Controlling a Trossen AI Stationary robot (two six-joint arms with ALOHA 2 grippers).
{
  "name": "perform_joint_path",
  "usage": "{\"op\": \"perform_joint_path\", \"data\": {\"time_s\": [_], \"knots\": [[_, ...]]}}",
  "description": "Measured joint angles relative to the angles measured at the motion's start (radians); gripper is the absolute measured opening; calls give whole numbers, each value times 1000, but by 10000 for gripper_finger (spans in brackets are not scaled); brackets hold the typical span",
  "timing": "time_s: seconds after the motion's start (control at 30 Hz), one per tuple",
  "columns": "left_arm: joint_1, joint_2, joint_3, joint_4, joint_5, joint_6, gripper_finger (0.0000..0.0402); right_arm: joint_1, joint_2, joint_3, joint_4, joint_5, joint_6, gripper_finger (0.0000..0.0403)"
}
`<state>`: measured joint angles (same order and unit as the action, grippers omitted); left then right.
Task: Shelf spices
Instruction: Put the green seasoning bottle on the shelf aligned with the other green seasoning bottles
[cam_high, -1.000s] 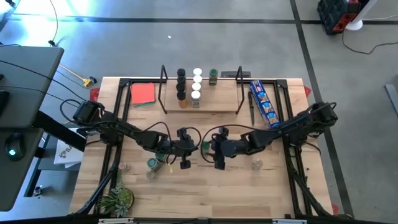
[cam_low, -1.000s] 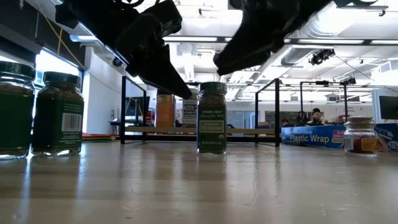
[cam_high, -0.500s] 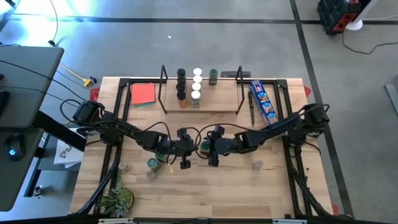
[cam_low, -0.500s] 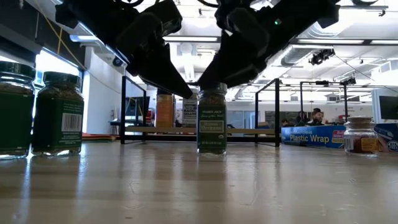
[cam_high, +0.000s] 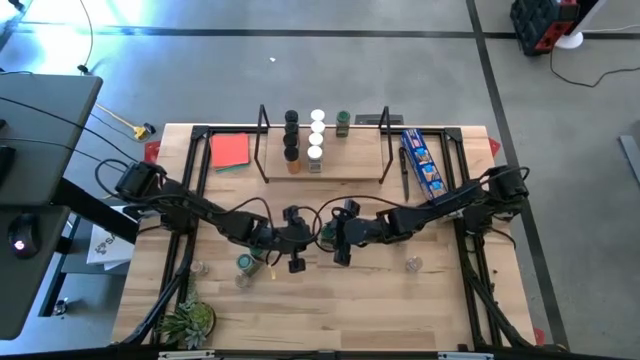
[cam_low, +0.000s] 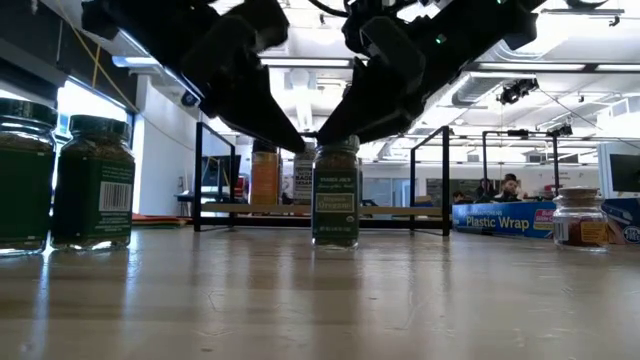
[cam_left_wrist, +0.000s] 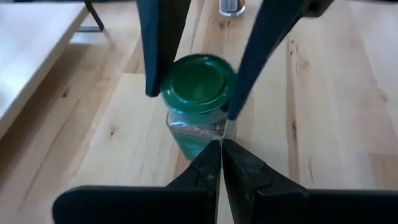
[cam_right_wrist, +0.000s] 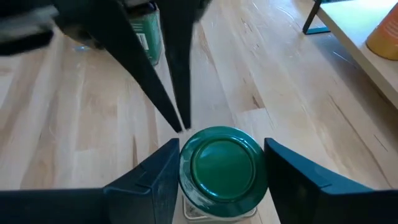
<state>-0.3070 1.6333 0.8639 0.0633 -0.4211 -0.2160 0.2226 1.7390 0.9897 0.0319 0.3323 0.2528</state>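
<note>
Our right gripper (cam_right_wrist: 219, 163) has come in around the green-lidded jar (cam_right_wrist: 222, 171) at the table's (cam_high: 300, 310) middle, fingers narrowing onto it; pickup seems underway; left gripper (cam_left_wrist: 219, 163) pressed together beside it.

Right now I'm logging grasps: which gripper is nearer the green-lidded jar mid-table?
Right. The right gripper has its fingers on either side of the green-lidded jar, at its lid. The left gripper is shut, its tips just beside the jar.
</note>
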Motion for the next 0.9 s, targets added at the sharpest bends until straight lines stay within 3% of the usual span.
{"op": "perform_joint_path", "data": {"time_s": [0.3,0.5,0.57,0.7,0.9], "knots": [[-66,-165,0,-149,-163,-18,14,-29,-127,46,-161,17,-113,188],[-108,-276,0,-227,-270,-17,14,-214,-275,61,-260,15,-347,188],[-120,-298,0,-244,-295,-18,14,-323,-297,62,-243,-67,-435,188],[-141,-319,0,-253,-330,-17,14,-538,-262,62,-182,-329,-532,188],[-148,-321,0,-256,-331,-18,14,-727,-153,104,-111,-549,-612,188]]}}
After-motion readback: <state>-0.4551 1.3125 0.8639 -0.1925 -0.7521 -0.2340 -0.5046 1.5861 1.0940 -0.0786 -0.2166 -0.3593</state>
